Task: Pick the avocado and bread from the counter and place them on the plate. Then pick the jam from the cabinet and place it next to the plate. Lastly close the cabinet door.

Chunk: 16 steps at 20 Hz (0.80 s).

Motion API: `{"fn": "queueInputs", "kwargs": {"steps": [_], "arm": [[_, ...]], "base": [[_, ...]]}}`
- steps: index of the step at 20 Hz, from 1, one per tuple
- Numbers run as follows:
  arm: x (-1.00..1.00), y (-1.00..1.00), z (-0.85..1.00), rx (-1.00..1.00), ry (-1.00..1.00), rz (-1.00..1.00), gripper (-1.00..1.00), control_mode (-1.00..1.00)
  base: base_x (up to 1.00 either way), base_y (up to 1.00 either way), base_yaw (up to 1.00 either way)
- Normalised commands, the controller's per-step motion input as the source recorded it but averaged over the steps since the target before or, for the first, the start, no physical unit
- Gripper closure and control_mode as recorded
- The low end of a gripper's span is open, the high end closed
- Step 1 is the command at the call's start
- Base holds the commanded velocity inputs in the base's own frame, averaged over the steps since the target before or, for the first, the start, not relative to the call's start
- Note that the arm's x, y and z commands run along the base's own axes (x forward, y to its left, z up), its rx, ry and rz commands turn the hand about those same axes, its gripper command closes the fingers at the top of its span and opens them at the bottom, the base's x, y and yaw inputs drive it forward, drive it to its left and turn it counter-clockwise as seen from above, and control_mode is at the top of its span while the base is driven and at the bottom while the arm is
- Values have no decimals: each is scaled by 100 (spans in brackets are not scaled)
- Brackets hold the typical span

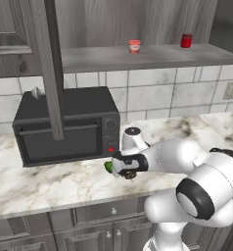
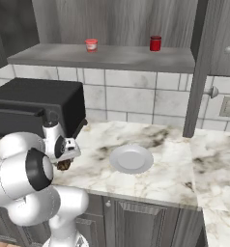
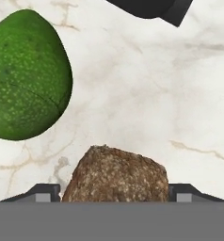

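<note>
The brown speckled bread (image 3: 116,174) lies on the white marble counter (image 3: 147,94), with my gripper (image 3: 115,195) down over it and a fingertip (image 3: 48,193) close against each side. The green avocado (image 3: 29,75) rests on the counter just beside it, apart from the fingers. From the left base view the gripper (image 1: 127,171) hangs low before the oven, with the avocado (image 1: 109,167) peeking out at its left. The white plate (image 2: 131,159) sits bare to the right. The dark red jam (image 1: 134,46) stands on the cabinet shelf (image 1: 152,58), and the cabinet door (image 1: 50,68) hangs open.
A black toaster oven (image 1: 64,127) stands on the counter right behind the gripper, its corner (image 3: 147,8) near the bread. A pink tub sits left of the jam. The open door (image 2: 199,67) juts out over the counter right of the plate.
</note>
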Motion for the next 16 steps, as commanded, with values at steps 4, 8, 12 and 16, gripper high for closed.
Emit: {"fn": "queueInputs", "kwargs": {"steps": [4, 8, 12, 16], "arm": [[-37, -16, 2, 0, 0, -12, 100, -100], [-40, -18, 17, 0, -7, -13, 100, -100], [-28, -21, 29, 0, -11, -7, 100, -100], [-23, -29, 34, 0, -7, -6, 100, -100]], "base": [[0, 0, 0], [0, 0, 0], [0, 0, 0], [0, 0, 0]]}}
